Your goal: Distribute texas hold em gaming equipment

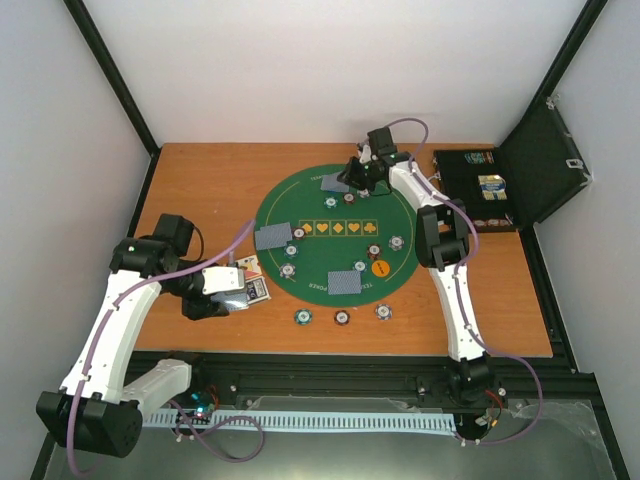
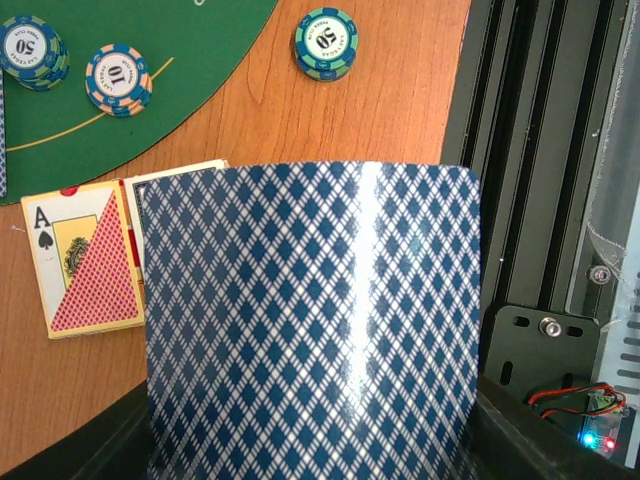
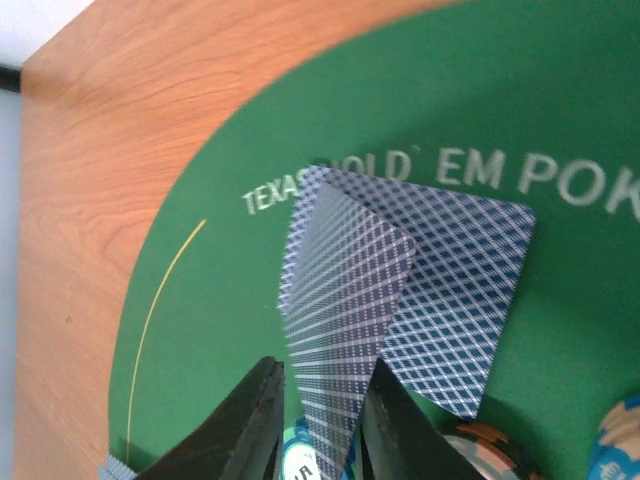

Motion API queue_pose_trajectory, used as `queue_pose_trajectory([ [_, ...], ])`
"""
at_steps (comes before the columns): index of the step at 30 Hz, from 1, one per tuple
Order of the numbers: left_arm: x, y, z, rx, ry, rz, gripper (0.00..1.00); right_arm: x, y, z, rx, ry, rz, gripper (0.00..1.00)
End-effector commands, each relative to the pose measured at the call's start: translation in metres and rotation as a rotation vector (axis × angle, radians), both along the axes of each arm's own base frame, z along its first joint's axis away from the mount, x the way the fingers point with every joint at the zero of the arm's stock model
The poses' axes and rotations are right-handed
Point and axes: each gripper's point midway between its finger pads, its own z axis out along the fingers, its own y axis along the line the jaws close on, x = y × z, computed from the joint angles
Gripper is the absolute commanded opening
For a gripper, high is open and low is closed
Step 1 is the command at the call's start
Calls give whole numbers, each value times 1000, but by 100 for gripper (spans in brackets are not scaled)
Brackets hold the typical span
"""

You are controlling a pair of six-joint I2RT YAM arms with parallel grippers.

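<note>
We saw the right gripper [image 3: 325, 435] letting go of a glossy playing card [image 3: 345, 330] with a blue lattice back, its dark tapered fingers [image 3: 262, 425] at the lower edge. That card tilted over a second card [image 3: 470, 300] lying flat on the green felt mat [image 3: 200, 340]. A bowed lattice-backed card [image 2: 310, 320] filled the left wrist view above the wooden table [image 2: 400, 110]. The left gripper [image 1: 238, 292] held that bowed card.

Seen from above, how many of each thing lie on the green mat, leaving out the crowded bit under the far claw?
Face-down card piles: 2
Poker chips, counting each spot once: 6
Orange disc: 1
Total: 9
</note>
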Motion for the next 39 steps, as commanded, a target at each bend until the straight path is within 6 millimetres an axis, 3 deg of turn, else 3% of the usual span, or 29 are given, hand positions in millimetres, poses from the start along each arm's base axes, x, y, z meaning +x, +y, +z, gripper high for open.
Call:
queue_pose_trajectory([
  [1, 2, -2, 6, -14, -15, 5, 2, 3, -10, -3, -28, 18, -23, 24],
  [5, 2, -2, 5, -13, -11, 6, 2, 2, -21, 16, -62, -7, -36, 29],
  [9, 3, -2, 3, -11, -9, 10, 2, -6, -30, 53, -88, -58, -31, 34],
  [14, 4, -3, 3, -16, -14, 12, 2, -37, -36, 86, -90, -82, -19, 46],
  [18, 5, -3, 4, -22, -14, 19, 2, -94, -17, 105, 7, -92, 38, 57],
  [22, 5, -6, 7, -37, -16, 23, 2, -173, 16, 119, 79, -118, 128, 68],
  [23, 5, -6, 8, -41, -15, 24, 2, -198, 24, 109, 91, -90, 152, 70],
  [24, 5, -7, 9, -46, -14, 23, 2, -220, 33, 122, 126, -116, 178, 72],
  [25, 5, -7, 10, -47, -14, 23, 2, -239, 42, 114, 145, -94, 194, 74],
  [28, 2, -8, 10, -55, -5, 21, 3, -301, 70, 128, 246, -118, 263, 77],
  [31, 0, -7, 7, -52, -4, 20, 3, -348, 91, 134, 316, -110, 309, 81],
  [34, 0, -7, 7, -47, -6, 20, 2, -379, 108, 138, 374, -100, 351, 82],
  [39, 0, -7, 9, -50, -9, 21, 2, -409, 132, 143, 447, -84, 401, 82],
])
